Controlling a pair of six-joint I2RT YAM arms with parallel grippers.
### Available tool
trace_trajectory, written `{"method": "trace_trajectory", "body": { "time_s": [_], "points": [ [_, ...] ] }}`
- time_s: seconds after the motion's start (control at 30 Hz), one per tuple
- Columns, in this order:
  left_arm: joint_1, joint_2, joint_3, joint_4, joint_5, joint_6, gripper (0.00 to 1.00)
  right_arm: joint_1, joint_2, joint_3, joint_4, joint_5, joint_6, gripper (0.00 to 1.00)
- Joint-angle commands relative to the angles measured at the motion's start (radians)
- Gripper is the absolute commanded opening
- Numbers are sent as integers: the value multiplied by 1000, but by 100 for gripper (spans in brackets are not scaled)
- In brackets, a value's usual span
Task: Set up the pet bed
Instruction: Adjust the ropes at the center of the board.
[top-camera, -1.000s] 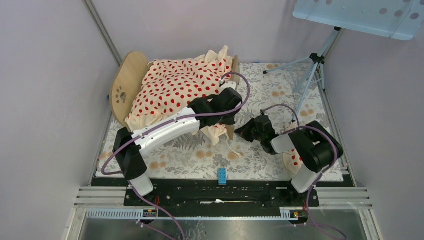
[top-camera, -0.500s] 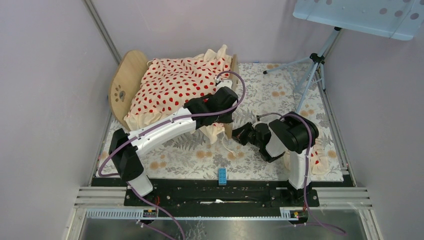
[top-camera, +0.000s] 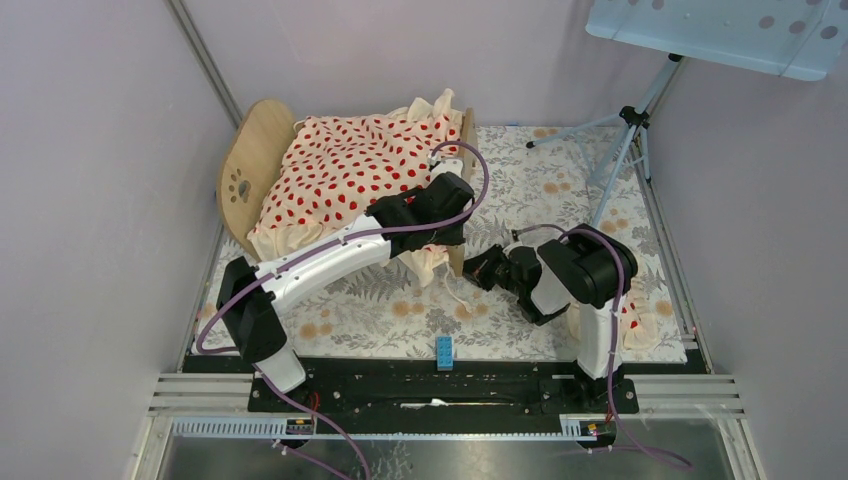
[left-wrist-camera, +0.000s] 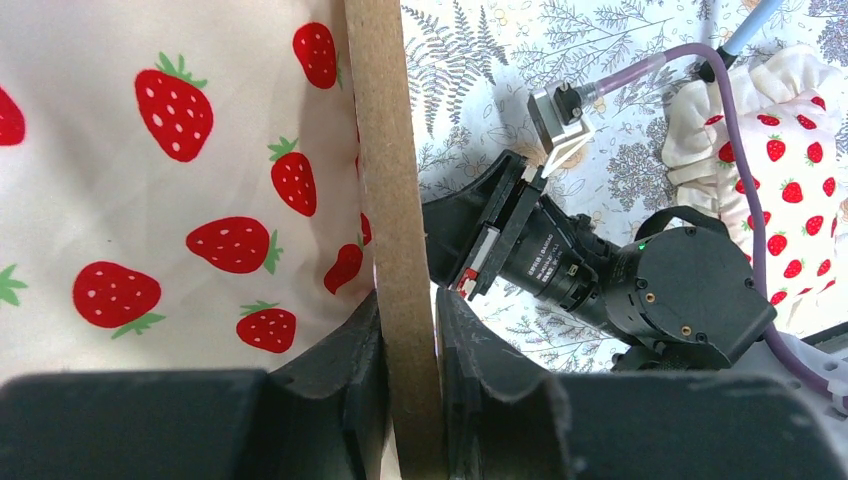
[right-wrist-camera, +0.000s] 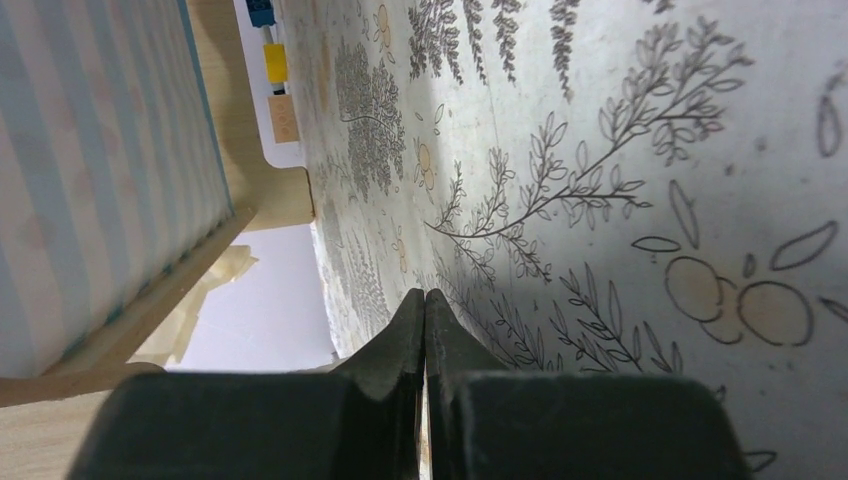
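While the left tool (left-wrist-camera: 405, 340) is clamped on the thin wooden end board (left-wrist-camera: 385, 150) of the pet bed (top-camera: 262, 165), one finger on each side, the step in hand looks like steadying or shifting the frame. The bed sits at the far left of the table (top-camera: 540, 170), w/ the blanket (top-camera: 350, 170) draped over it. The right tool (right-wrist-camera: 425, 320) is pressed together w/ nothing between its tips, low over the table just beside the bed's near-right corner.

The pillow (top-camera: 635, 320) lies apart by the right arm's base, so prob. that's what's left. The next move would need the right tool to part, swing back & pinch the soft ruffle, while the left keeps the frame from sliding.

Materials:
- Boards are flat, stiff, light wood w/ rounded tops; the far one has a paw mark.
- Mattress (right-wrist-camera: 90, 150) has blue & white stripes and a smooth face.
- Blanket & pillow are cream cloth w/ red strawberry print, limp, w/ frilly edges.
- Table cover has a leaf & flower print.
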Motion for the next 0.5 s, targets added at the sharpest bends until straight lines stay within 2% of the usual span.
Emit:
{"method": "trace_trajectory", "body": {
  "time_s": [0.0,0.13,0.33,0.47],
  "points": [
    [16,-85,21,179,24,-4,0,93,-23,65,-4,-8,-66,0],
    [18,-80,20,187,32,-6,0,152,-18,44,31,2,-78,0],
    [18,-78,3,205,45,-11,0,208,29,-6,170,0,-50,0],
    [20,-78,-23,223,47,-14,0,217,8,-89,222,36,-37,0]
  ]
}}
